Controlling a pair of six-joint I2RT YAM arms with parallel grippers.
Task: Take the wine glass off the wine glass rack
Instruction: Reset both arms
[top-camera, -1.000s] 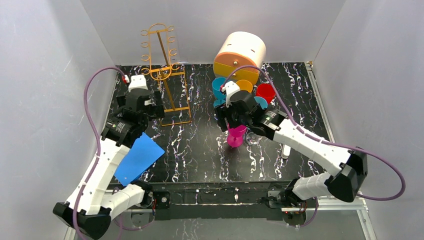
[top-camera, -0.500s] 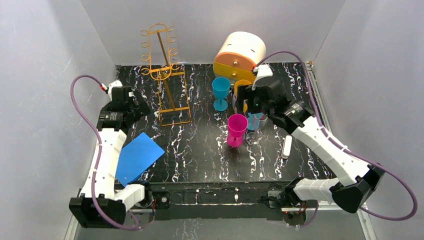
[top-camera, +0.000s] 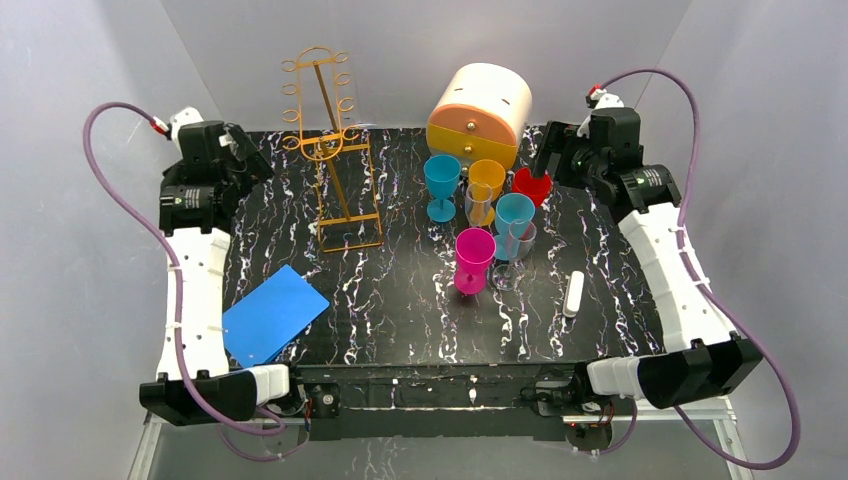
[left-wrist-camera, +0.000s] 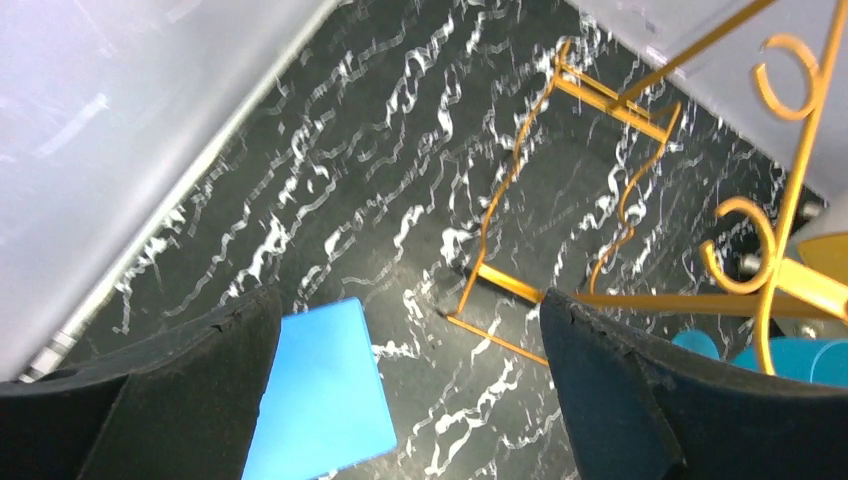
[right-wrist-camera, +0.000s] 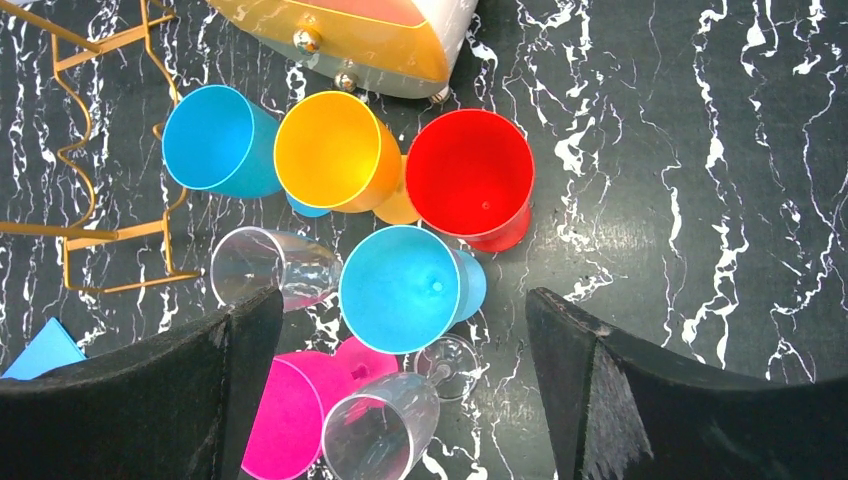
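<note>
The arms are pulled back (the right was just at the pink wine glass (top-camera: 474, 258)). The left claw (left-wrist-camera: 408, 310) and right claw (right-wrist-camera: 402, 300) are held wide open, empty. The glass is left standing on the table (top-camera: 400, 320), off the rack (top-camera: 330, 150), so the job looks done.

Rack (top-camera: 326, 146): thin wire, gold-orange coat, metal by the look, smooth with a light gloss. Table (top-camera: 400, 300): black with white marble veining, smooth, low sheen. Red glass (right-wrist-camera: 468, 175) and the other coloured ones: opaque plastic look, smooth, satin. Clear glass (right-wrist-camera: 262, 265): transparent, glossy. Box (top-camera: 490, 95): cream and orange, smooth, matt; knobs (right-wrist-camera: 307, 40) shiny metal. Blue sheet (top-camera: 273, 314): flat, matt. Walls (top-camera: 60, 200): pale, matt.
</note>
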